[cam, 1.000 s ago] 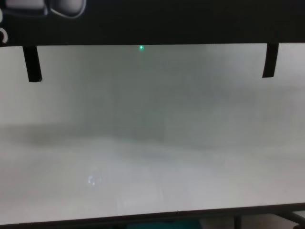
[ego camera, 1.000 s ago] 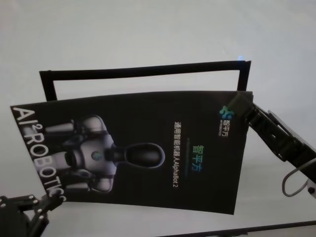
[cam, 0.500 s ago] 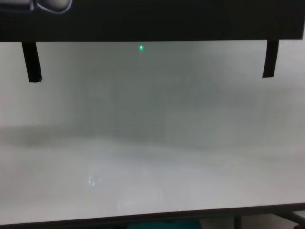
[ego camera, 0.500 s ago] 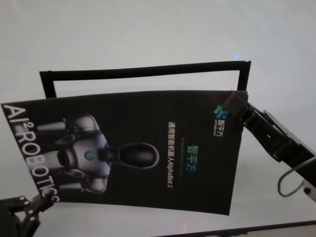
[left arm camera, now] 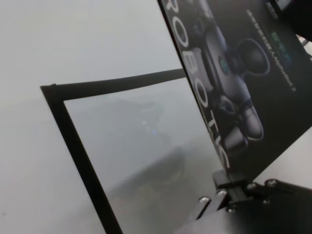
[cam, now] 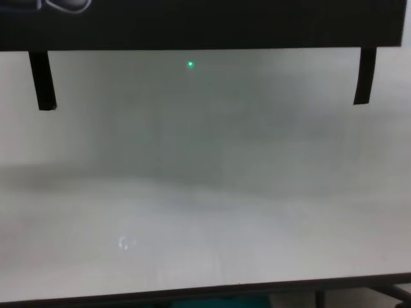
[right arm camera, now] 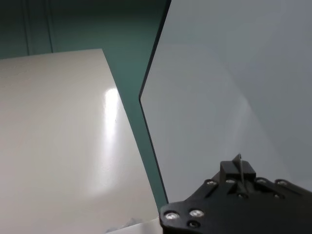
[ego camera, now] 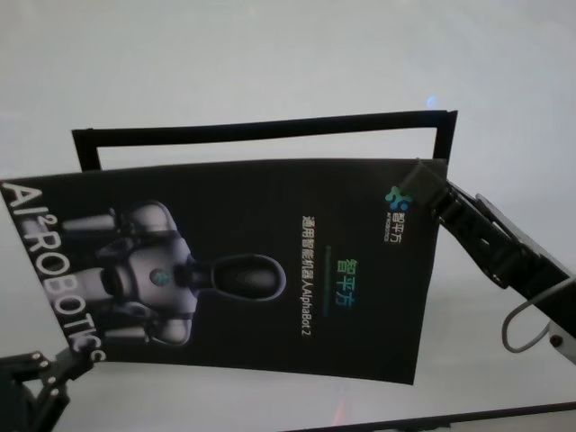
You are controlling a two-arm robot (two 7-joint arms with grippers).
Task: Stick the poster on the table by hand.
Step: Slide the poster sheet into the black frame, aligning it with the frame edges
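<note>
Head view shows the right gripper (ego camera: 421, 180) clamped on the poster (ego camera: 270, 270) at its far right corner, with the black arm running off to the right edge. At the near left corner, the left gripper (ego camera: 63, 360) pinches the sheet beside the white lettering; the left wrist view shows its fingers (left arm camera: 229, 183) closed on that corner. Held between the two grippers, the poster hangs above the tabletop (ego camera: 270, 54), tilted, printed side up. Behind it, a thin black frame outline (ego camera: 261, 129) lies on the tabletop, its far bar and both side bars showing past the sheet's far edge.
</note>
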